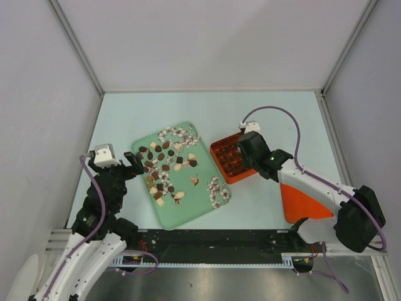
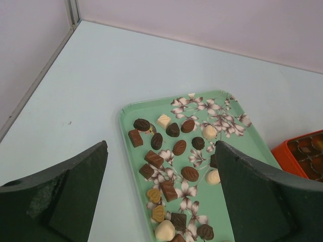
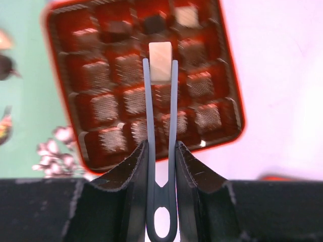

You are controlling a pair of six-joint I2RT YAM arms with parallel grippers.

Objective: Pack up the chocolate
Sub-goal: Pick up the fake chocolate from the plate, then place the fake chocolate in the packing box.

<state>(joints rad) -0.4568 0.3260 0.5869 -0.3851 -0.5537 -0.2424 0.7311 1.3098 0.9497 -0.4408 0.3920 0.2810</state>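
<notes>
The green tray carries most of the chocolate loose, and the orange box lies just beside it. The left gripper hovers at the tray's left edge, jaws wide and empty. The right gripper clamps tweezers, whose tips pinch a cream square piece above the box; blur hides which cell. We judge such pieces light, rigid, smooth and easily marked, and best pinched across flat opposite sides.

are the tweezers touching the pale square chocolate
Touching. The right wrist view shows the two tips of the tweezers pressed against opposite sides of the pale square chocolate, with no gap.
</notes>
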